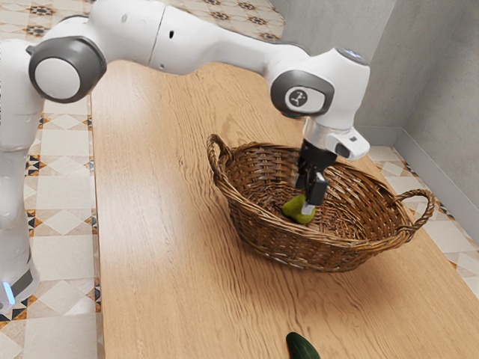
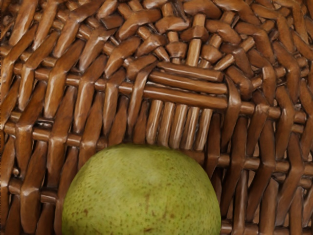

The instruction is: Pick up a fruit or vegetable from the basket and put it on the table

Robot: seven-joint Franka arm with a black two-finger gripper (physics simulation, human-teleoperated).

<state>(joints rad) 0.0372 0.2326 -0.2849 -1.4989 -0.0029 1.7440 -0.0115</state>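
See green pear (image 1: 296, 210) inside wicker basket (image 1: 258, 239), low down on the woven bottom, a bit toward the handle at the exterior view's left. Log as in basket, not on table (image 1: 161, 247). Find gripper (image 1: 308, 200) pointing down into basket, inside the rim, right at the pear, overlapping part of it in exterior view. Can't tell whether spread, pressed together or pinching the pear; mark state unclear. Note white arm (image 1: 213, 45) coming in from the exterior view's left, passing over table, bending down above basket.

In wrist view, see rounded top of pear close under the hand, yellow-green with brown specks, next to a patch of parallel strips in the weave. Put basket near the table's edge on the exterior view's right, upright, well apart from the opposite long edge. See handle at the exterior view's right sticking out toward that nearer edge. Also log dark green produce item (image 1: 301, 347) on bare tabletop, outside basket, cut off by the exterior view's lower edge. See patterned tiles (image 1: 63, 254) beside table.
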